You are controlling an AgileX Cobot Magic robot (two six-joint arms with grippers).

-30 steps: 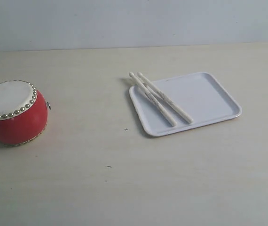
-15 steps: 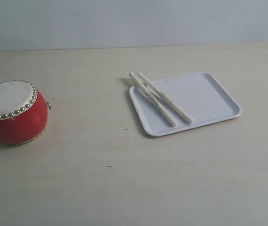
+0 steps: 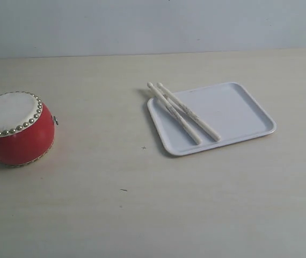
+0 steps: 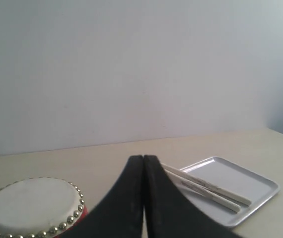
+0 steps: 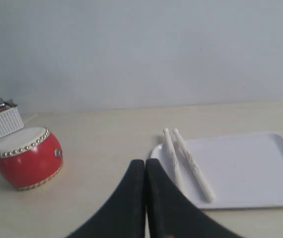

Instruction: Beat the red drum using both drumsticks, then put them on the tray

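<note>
Pale beige worktop (image 3: 142, 215) with the black left hand (image 4: 143, 158) and black right hand (image 5: 145, 161) each clenched on nothing.
A flat white rounded-corner plastic tray (image 3: 239, 105) is seen at three o'clock of centre, and a squat glossy red drum (image 3: 19, 141) with studded off-white skin at nine o'clock, well apart. Two thin cream wooden drumsticks (image 3: 184, 114) lie side by side on the tray's nine o'clock side, tips overhanging the rim toward eleven o'clock. They are judged light, stiff and apt to roll; each is best gripped near its butt end.
</note>
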